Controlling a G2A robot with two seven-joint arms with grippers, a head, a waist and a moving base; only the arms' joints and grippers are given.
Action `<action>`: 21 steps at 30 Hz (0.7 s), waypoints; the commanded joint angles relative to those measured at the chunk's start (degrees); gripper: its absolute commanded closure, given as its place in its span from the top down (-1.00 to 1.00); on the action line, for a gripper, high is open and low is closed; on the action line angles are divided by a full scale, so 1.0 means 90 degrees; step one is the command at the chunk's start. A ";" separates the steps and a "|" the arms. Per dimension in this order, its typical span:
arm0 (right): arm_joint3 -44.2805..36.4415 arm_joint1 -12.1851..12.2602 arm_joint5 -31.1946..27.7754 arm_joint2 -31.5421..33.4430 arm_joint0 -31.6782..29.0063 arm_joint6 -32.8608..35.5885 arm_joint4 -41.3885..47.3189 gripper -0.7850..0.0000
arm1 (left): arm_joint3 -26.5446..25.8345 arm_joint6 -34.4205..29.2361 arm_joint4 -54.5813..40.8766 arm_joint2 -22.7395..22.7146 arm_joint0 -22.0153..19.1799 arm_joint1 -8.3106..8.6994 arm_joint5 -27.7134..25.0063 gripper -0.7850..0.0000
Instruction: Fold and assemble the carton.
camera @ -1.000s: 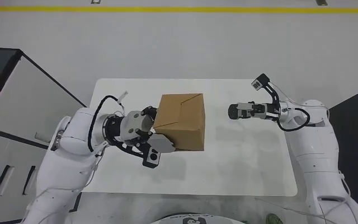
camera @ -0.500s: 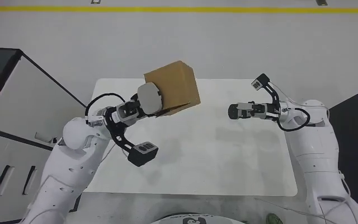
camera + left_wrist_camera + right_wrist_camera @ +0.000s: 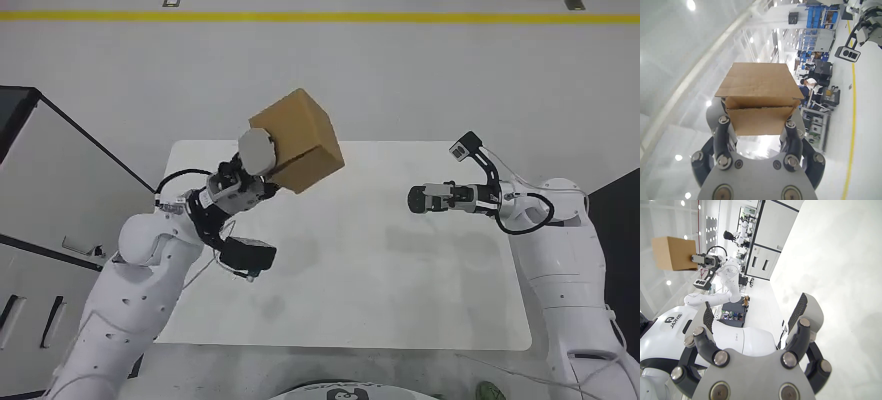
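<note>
A brown cardboard carton [image 3: 298,138], folded into a box, hangs in the air above the table's far left corner. My left gripper [image 3: 262,165] is shut on it, gripping its near side. In the left wrist view the carton [image 3: 759,89] sits between the two fingers, with a loose flap hanging down toward the camera. The right wrist view shows the carton [image 3: 674,255] far off, held up by the left gripper [image 3: 696,259]. My right gripper [image 3: 414,198] hovers over the table's right part, open with nothing between its fingers [image 3: 799,311].
The white table [image 3: 400,290] lies below both arms. A dark-framed cabinet [image 3: 40,170] stands off the table's left side. A yellow floor line [image 3: 320,16] runs beyond the far edge.
My left arm has swung the carton toward the far left, tilting it. The right arm has stayed still.
</note>
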 commanded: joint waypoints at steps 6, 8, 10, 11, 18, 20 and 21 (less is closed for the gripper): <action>0.0000 0.0000 0.0000 0.0000 0.0000 0.0000 0.0000 1.00 | 0.0434 -0.1023 -0.3308 0.0075 -0.0205 -0.0047 -0.2657 -1.00; 0.0000 0.0000 0.0000 0.0000 0.0000 0.0000 0.0000 1.00 | 0.0416 -0.1122 -0.3276 0.0070 -0.0296 -0.0044 -0.2803 -1.00; 0.0000 0.0000 0.0000 0.0000 0.0000 0.0000 0.0000 1.00 | 0.0416 -0.1122 -0.3276 0.0070 -0.0296 -0.0044 -0.2803 -1.00; 0.0000 0.0000 0.0000 0.0000 0.0000 0.0000 0.0000 1.00 | 0.0416 -0.1122 -0.3276 0.0070 -0.0296 -0.0044 -0.2803 -1.00; 0.0000 0.0000 0.0000 0.0000 0.0000 0.0000 0.0000 1.00 | 0.0413 -0.1246 -0.3288 0.0090 -0.0265 -0.0046 -0.2833 -1.00; 0.0000 0.0000 0.0000 0.0000 0.0000 0.0000 0.0000 1.00 | 0.0426 -0.1361 -0.3635 0.0132 -0.0215 -0.0056 -0.3066 -1.00; 0.0000 0.0000 0.0000 0.0000 0.0000 0.0000 0.0000 1.00 | 0.0485 -0.1496 -0.3934 0.0144 -0.0205 -0.0055 -0.3380 -1.00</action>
